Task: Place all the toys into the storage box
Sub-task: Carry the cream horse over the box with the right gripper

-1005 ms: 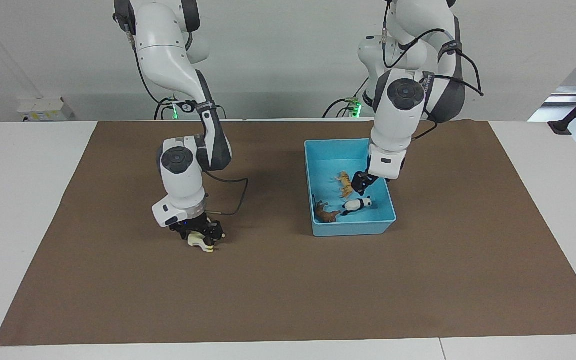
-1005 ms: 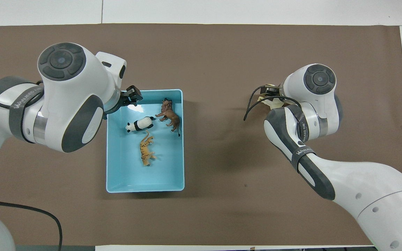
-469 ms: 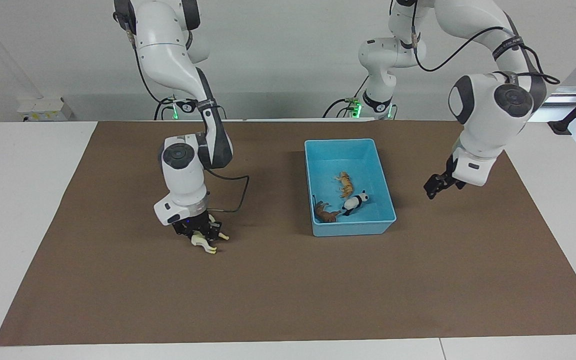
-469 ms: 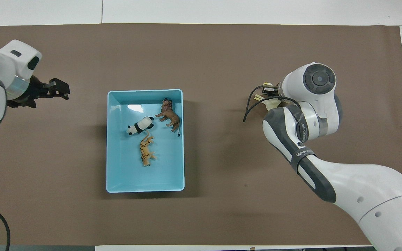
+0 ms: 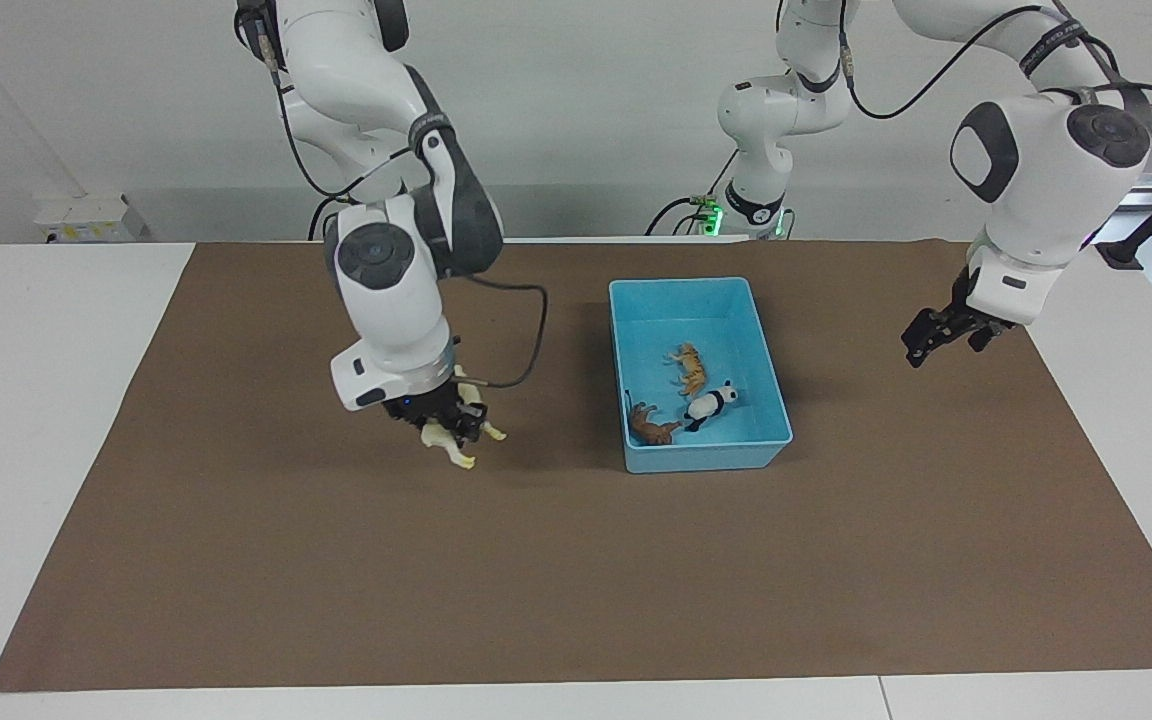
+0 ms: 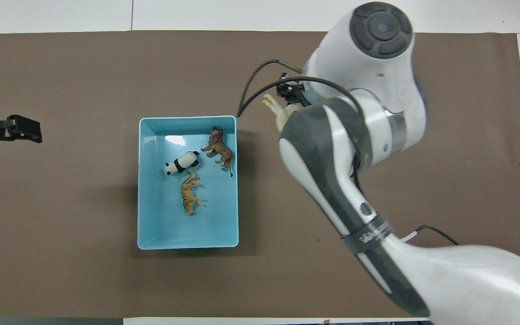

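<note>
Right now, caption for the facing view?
Right gripper carries the horse over the mat; three toys lie in the storage box.

The storage box (image 5: 701,455) is light blue. Inside it lie an orange tiger (image 5: 691,368) with dark stripes, a black-and-white panda (image 5: 711,405) and a brown lion (image 5: 651,426). Beside the box, the horse (image 5: 456,440) is cream-white. The mat (image 5: 576,580) under the box is plain brown, on a white desk (image 5: 36,400). The arms are white with dark grey joints; both claws are black.
</note>
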`<state>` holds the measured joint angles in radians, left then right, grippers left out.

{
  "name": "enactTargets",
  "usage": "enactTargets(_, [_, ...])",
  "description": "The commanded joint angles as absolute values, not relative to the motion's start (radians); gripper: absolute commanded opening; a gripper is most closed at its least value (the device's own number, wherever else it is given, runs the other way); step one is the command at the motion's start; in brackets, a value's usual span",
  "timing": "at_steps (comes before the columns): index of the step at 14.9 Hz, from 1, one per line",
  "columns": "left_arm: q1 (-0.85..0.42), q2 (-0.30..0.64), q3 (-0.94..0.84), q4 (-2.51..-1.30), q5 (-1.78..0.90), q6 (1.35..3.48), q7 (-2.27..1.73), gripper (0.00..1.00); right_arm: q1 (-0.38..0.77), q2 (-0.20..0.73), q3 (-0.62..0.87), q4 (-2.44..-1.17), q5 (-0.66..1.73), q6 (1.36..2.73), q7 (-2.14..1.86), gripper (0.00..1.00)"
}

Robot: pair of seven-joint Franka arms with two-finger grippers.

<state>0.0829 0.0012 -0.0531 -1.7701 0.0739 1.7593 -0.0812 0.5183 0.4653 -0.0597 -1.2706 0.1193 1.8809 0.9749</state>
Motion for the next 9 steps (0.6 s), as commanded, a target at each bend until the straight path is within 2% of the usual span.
enactTargets(1, [0.106,-0.074,-0.058,-1.835,0.077,1.730,-0.038,1.00,0.645,0.583,-0.066,-1.140,0.173,2.015,1.158,0.00])
enactTargets(6, [0.120,-0.078,-0.058,-1.829,0.077,1.735,-0.028,1.00,0.830,0.646,-0.069,-1.190,0.123,2.232,1.209,0.00])
enactTargets(7, [0.118,-0.078,-0.060,-1.829,0.077,1.750,-0.040,1.00,0.837,0.640,-0.069,-1.219,0.108,2.230,1.216,0.99])
enactTargets(9, [0.118,-0.077,-0.060,-1.827,0.077,1.759,-0.041,1.00,0.839,0.635,-0.069,-1.221,0.107,2.194,1.242,1.00])
